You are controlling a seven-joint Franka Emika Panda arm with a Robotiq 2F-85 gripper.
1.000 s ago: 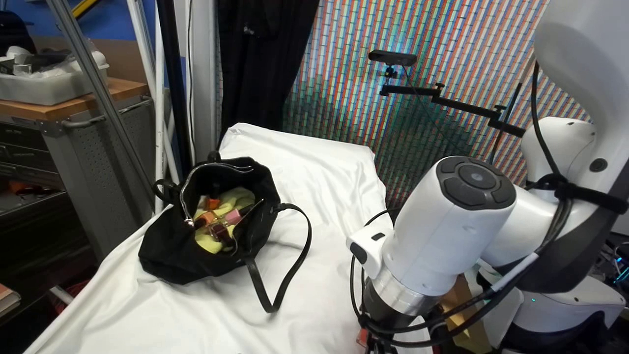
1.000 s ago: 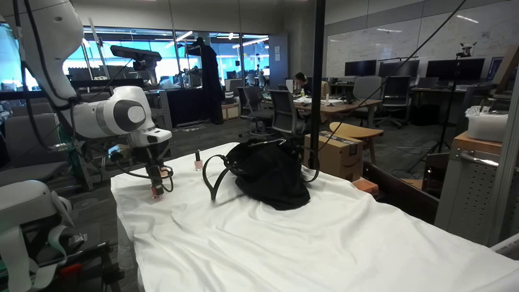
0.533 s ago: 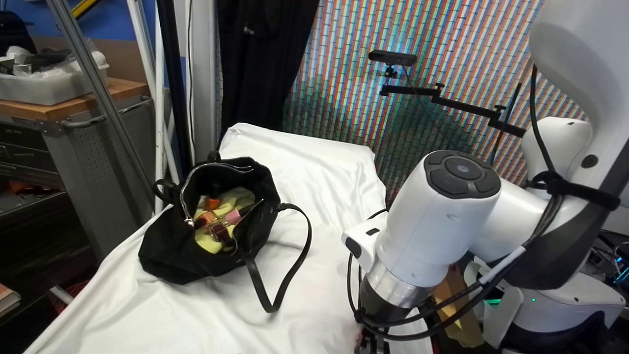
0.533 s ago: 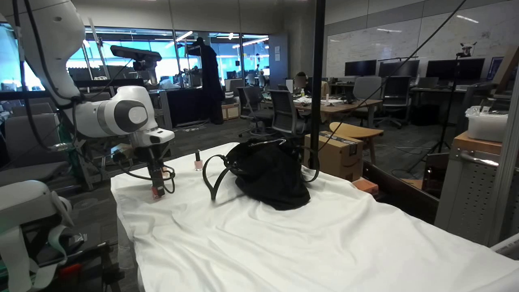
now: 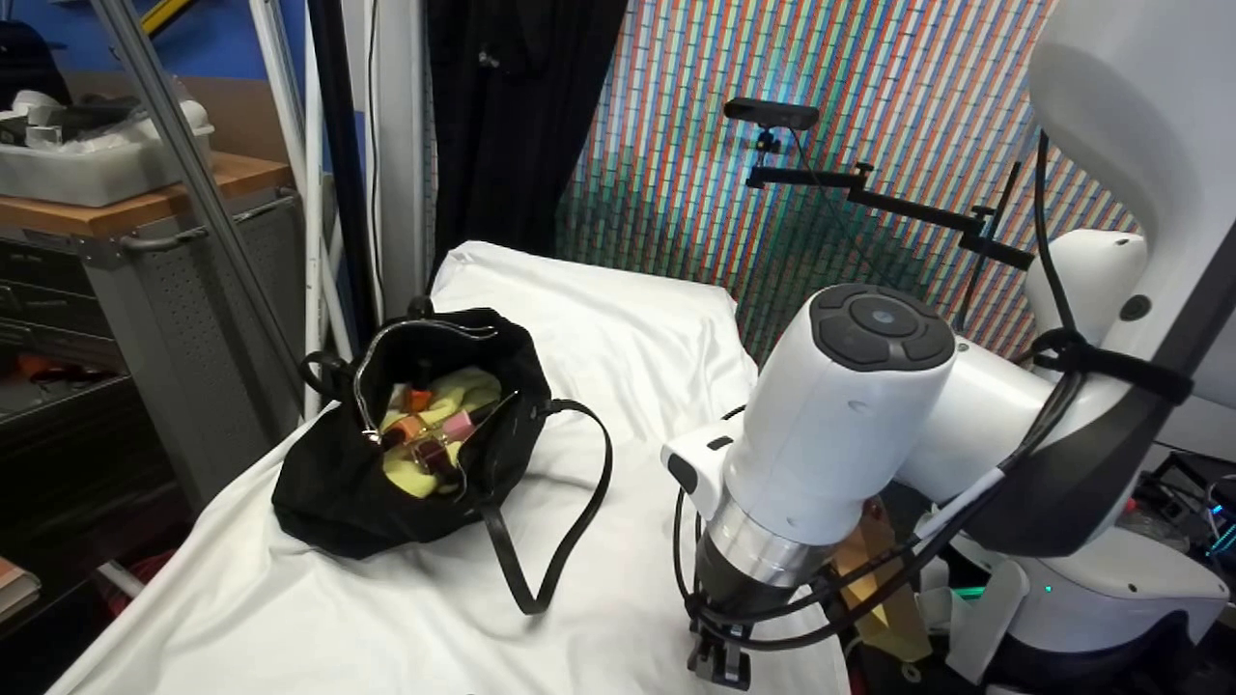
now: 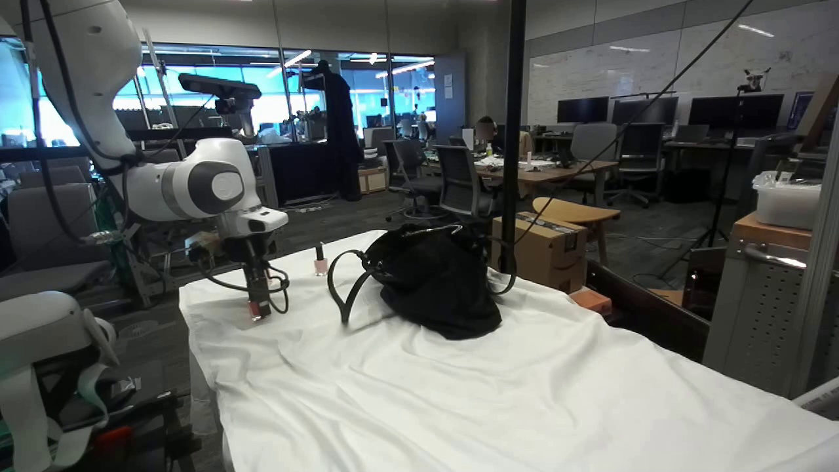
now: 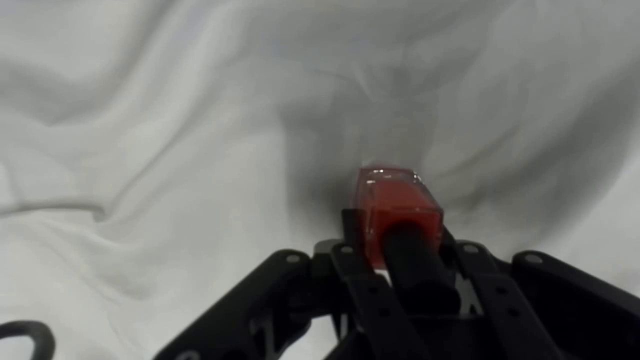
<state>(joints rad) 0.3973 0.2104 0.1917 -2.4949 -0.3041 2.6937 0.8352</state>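
Red nail polish [image 7: 395, 197] is clamped in the gripper [image 7: 400, 231], low at the white cloth [image 6: 459, 393] (contact cannot be told) and outside the black bag [image 5: 338, 507]. Grasping appears done; several bottles [image 5: 458, 426] lie inside the bag, while a pink bottle [image 6: 320, 266] stands ungrasped nearby.

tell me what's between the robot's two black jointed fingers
A boxy, glassy, black-capped red bottle, clasped by the fingers, as the wrist view shows.
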